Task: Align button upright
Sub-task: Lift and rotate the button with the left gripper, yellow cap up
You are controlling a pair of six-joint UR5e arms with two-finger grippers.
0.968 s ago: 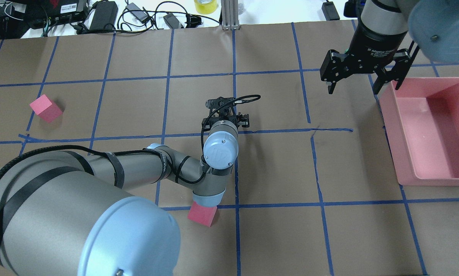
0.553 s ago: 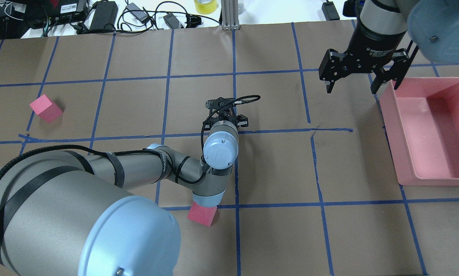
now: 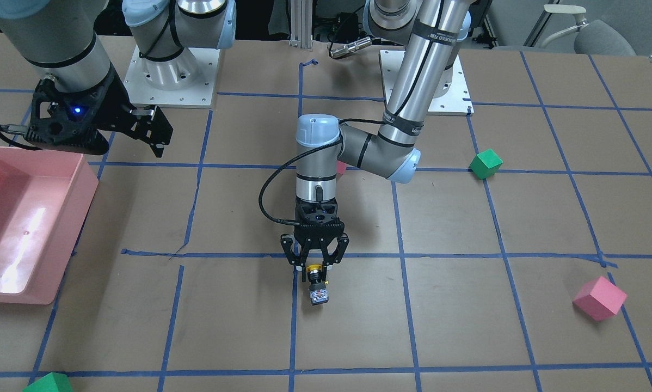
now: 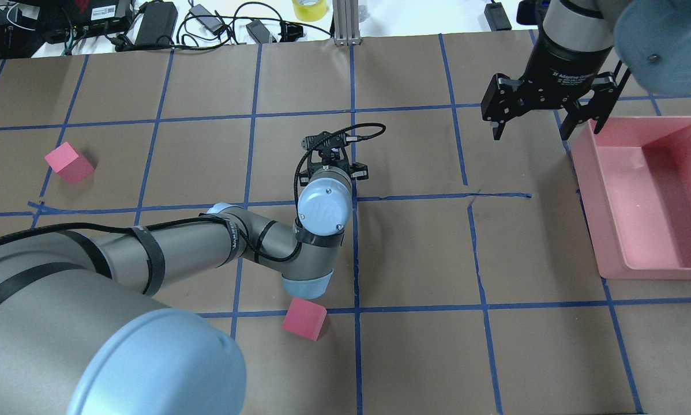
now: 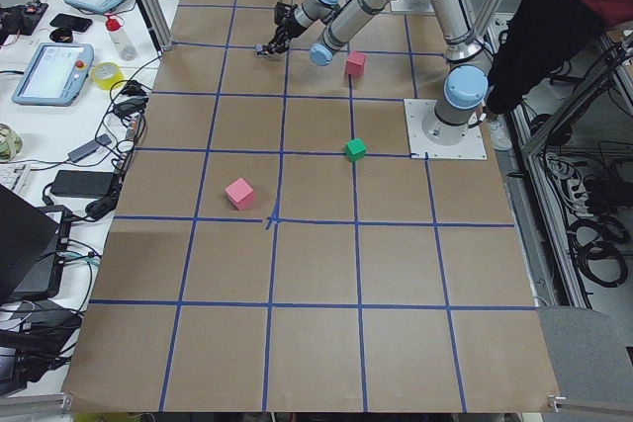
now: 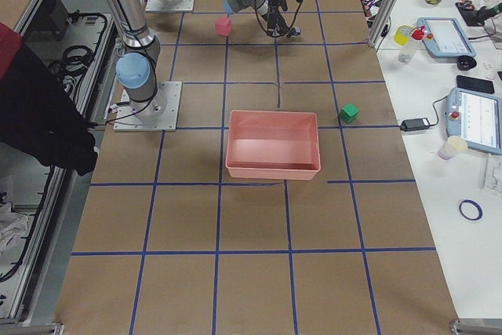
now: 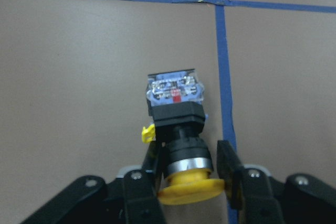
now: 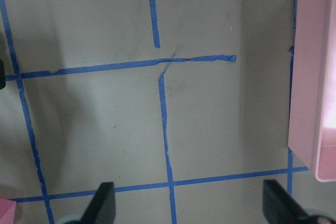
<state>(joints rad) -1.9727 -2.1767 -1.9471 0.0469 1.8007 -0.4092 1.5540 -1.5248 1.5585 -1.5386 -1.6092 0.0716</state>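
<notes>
while the left gripper is clamping the one button under its yellow cap, the button is lying sideways beside a blue tape line, base pointing away from the robot. the right gripper is hanging wide open, empty, beside the one pink bin. two pink cubes and two green cubes are sitting well apart from the button, and the left wrist is hiding it from overhead.

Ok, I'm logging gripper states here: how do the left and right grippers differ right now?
The left gripper is shut on the button, gripping just under its yellow cap; the right gripper is open and empty. The left gripper points down at a slant at mid-table; the right gripper hangs by the pink bin. Both are black two-finger grippers.
</notes>
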